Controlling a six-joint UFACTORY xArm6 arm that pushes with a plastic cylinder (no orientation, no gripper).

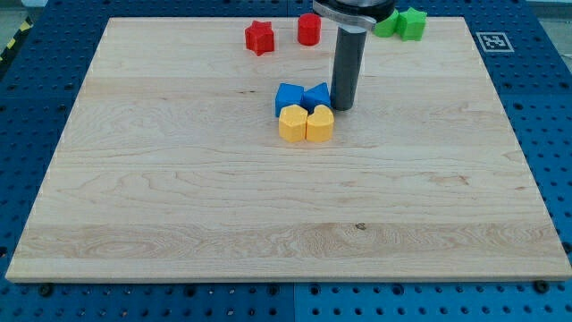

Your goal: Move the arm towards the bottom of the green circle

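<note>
Our rod ends at my tip (343, 107), which rests on the pale wooden worktop (179, 197) just to the view's right of a blue block of uneven shape (316, 95) and just above a yellow heart-shaped block (319, 123). Whether it touches the blue one we cannot tell. A second blue block, roughly cubic (288, 96), and a yellow hexagonal block (292, 123) complete that tight cluster near the middle.

The green pieces sit at the view's top, right of the arm's dark head: one partly hidden green block (385, 25), which we take to be the green circle, though its shape is mostly covered, and beside it a green star-like block (412, 23). A red star block (259, 38) and a red cylinder block (308, 29) lie to the view's left of them.

We carry no fingers, so there is nothing to open or close.

As we judge it, the approach is unfinished: my tip stands well below the green circle, and a move up and slightly rightward remains.
</note>
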